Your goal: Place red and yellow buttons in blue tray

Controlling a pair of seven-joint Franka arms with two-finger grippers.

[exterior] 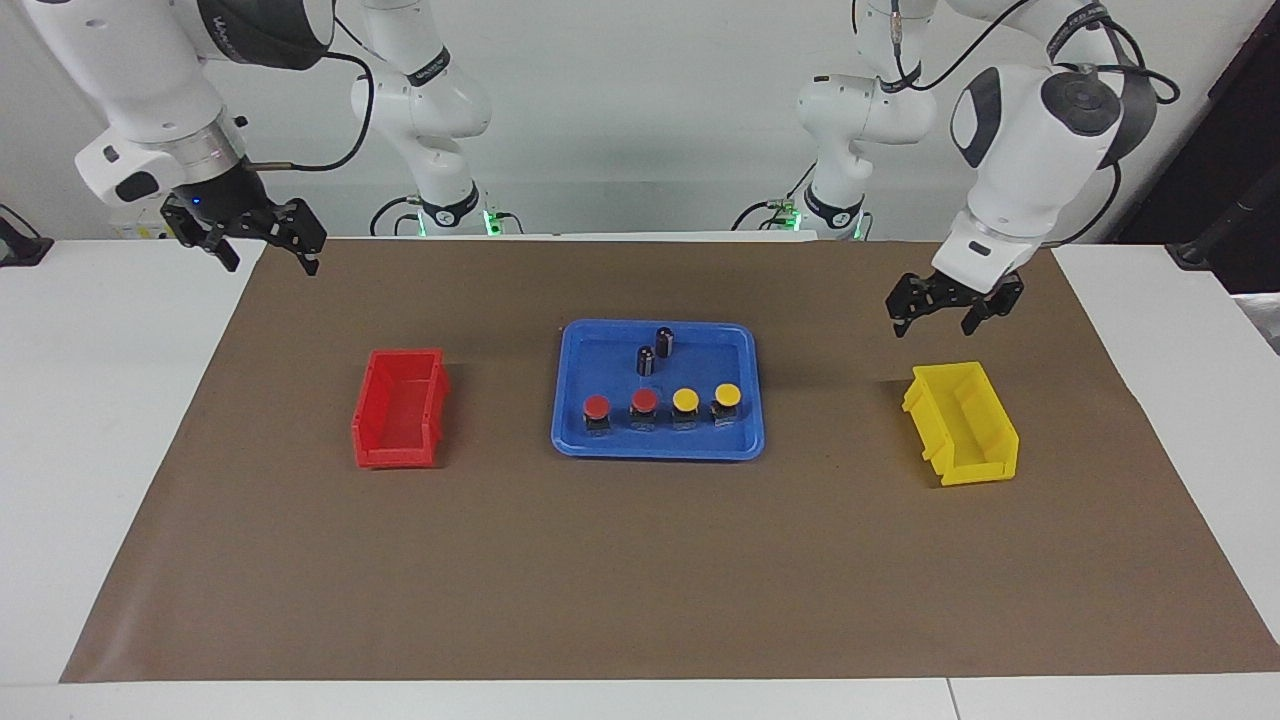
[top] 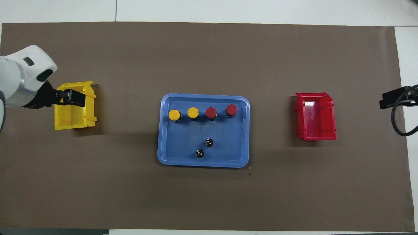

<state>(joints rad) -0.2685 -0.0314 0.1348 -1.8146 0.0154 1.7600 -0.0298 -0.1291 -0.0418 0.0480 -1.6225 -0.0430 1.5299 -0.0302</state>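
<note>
Both pincers [exterior: 955, 312] [exterior: 262, 240] released, empty, raised, height plain only from facing view

Lettering runs along a dark band on each arm [exterior: 425, 70] near the top edge of the facing view, possibly a brand; none is legible.

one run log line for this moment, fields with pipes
buttons: all four in blue tray | left gripper: open, over mat by yellow bin | right gripper: open, waiting
</note>
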